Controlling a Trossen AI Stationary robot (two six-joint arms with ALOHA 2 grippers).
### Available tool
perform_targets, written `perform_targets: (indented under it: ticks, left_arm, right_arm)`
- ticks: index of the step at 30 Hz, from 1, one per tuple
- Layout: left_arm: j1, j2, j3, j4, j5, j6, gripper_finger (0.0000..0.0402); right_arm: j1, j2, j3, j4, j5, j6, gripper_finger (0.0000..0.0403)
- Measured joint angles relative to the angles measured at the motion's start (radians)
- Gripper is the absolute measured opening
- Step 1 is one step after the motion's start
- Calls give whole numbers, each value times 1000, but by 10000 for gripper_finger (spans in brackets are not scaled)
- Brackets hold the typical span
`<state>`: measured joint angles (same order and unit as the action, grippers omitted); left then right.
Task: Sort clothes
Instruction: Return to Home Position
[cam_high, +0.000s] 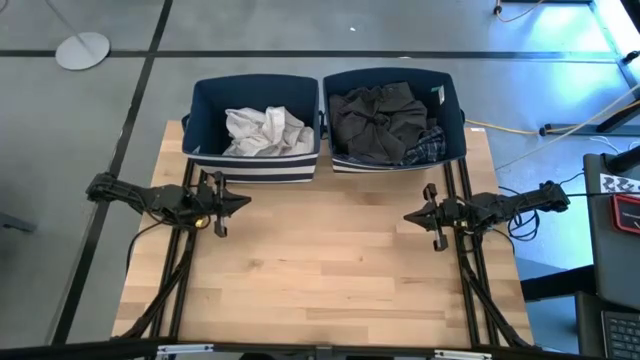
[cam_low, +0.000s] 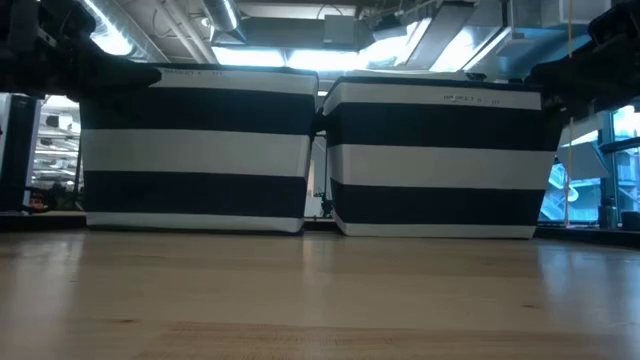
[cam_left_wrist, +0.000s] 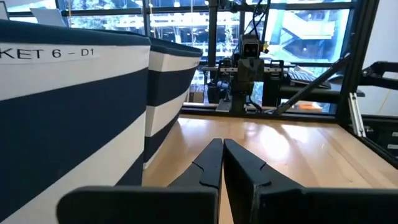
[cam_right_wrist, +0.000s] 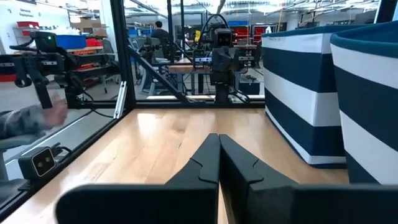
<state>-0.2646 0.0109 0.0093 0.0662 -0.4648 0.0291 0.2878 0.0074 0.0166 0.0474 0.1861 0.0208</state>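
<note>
The right navy striped bin (cam_high: 392, 72) stands at the table's (cam_high: 320, 290) far edge, with the left navy striped bin (cam_high: 255, 82) pressed against its side. Inside the right bin a dark grey garment (cam_high: 375, 118) lies crumpled on top, and the blue-white plaid shirt (cam_high: 425, 148) peeks out at the bin's near corner. The white garment (cam_high: 262, 132) lies bunched in the neighbouring bin. The right gripper (cam_high: 410, 215) is held level well above bare wood just in front of the right bin, fingers pressed together on nothing. The left gripper (cam_high: 243, 203) is farther off, in front of the neighbouring bin, likewise clenched and empty, its tip pointing toward the other gripper.
</note>
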Motion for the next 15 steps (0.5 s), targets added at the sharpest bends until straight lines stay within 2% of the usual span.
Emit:
perform_targets:
  ticks: [15]
  left_arm:
    - [0, 0, 0, 0, 0, -3, 5]
  right_arm:
    - [0, 2, 0, 3, -5, -1, 5]
